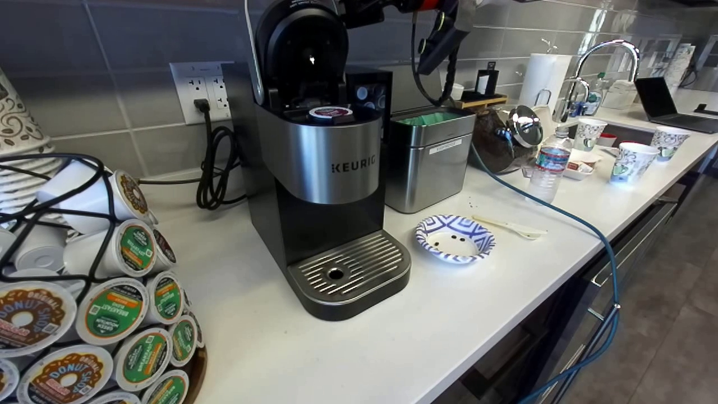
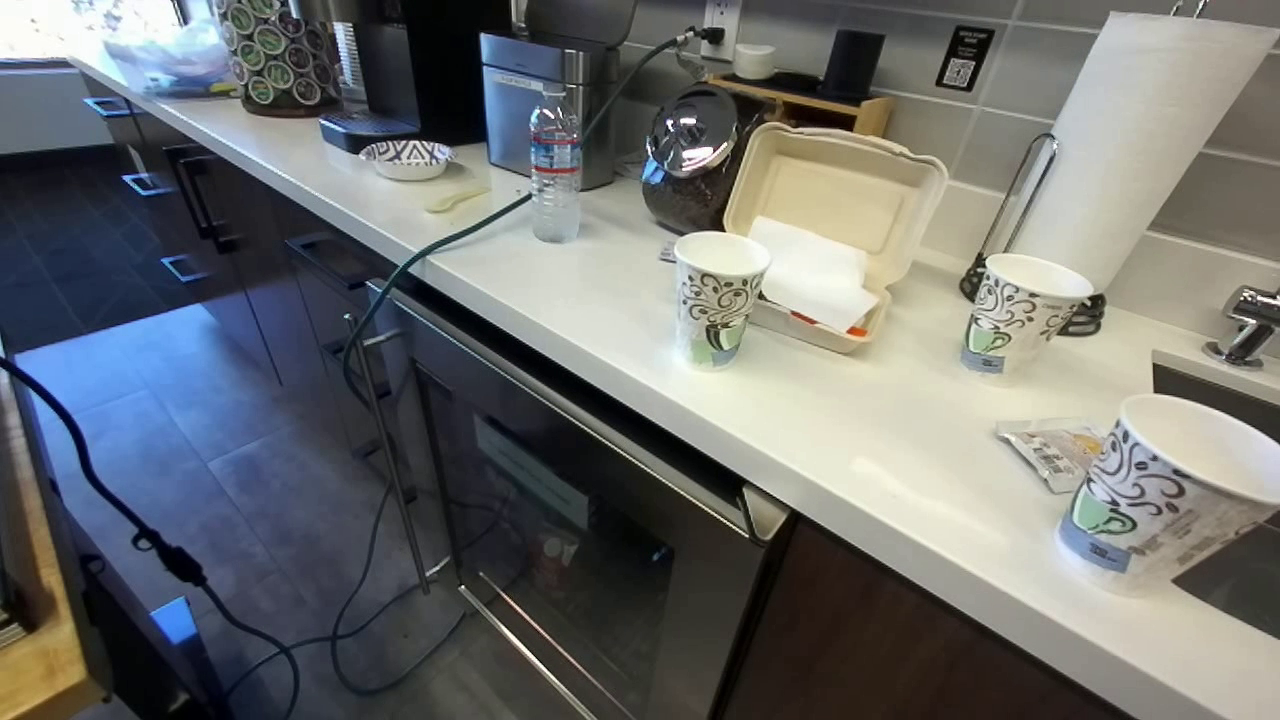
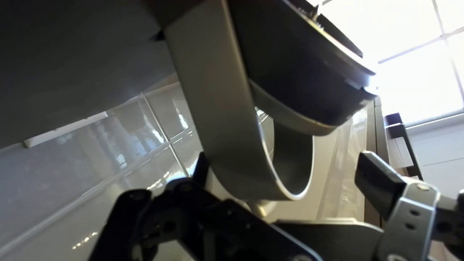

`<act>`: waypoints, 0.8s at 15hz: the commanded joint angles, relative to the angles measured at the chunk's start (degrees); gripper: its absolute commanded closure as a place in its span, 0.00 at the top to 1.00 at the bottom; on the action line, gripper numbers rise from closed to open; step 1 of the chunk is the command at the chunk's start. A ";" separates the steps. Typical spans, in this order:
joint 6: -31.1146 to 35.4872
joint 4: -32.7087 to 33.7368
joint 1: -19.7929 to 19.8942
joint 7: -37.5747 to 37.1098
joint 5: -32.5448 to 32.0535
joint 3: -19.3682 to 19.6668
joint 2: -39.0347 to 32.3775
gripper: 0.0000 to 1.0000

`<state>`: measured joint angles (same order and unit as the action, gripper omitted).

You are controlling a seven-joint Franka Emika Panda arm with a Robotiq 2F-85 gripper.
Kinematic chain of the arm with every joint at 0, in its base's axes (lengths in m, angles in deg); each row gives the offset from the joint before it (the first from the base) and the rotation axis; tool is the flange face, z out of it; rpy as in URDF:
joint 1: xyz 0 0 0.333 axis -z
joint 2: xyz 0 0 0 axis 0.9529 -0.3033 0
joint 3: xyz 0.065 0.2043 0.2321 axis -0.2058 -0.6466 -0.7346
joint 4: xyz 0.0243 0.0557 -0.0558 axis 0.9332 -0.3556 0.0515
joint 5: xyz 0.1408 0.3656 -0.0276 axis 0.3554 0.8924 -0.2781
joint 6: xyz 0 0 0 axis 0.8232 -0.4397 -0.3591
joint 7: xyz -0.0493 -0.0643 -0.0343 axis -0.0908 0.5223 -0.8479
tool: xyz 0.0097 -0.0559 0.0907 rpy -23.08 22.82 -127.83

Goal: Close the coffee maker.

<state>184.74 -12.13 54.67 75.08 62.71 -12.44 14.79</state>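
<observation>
On the counter (image 1: pixel 269 348), the coffee maker (image 1: pixel 320 163) stands with its lid (image 1: pixel 297 39) tipped up, leaving a pod (image 1: pixel 331 112) exposed — the jaws are spread, the lid's handle (image 3: pixel 224 116) showing between them in the wrist view, probably placed there to bring it down.

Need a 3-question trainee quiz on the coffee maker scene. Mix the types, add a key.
1. True or false: the lid of the Keurig coffee maker is raised.

2. Where does the purple-topped coffee pod sit?
A) In the blue-and-white bowl
B) On the rim of the brushed-metal bin
C) In the coffee maker's open top

3. Fill in the blank: in the wrist view, the claw is ____ (open or shut).

Key: 1. True. 2. C. 3. Open.
</observation>
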 commanded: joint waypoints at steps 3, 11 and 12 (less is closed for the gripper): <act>-10.62 -5.93 3.07 -5.15 -6.55 -1.08 3.74 1.00; -24.06 -13.21 5.62 -5.41 -11.36 -1.71 9.53 1.00; -25.08 -14.34 5.59 -5.75 -12.39 -1.50 10.35 1.00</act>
<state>163.47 -19.92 59.32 70.83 53.81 -13.41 20.59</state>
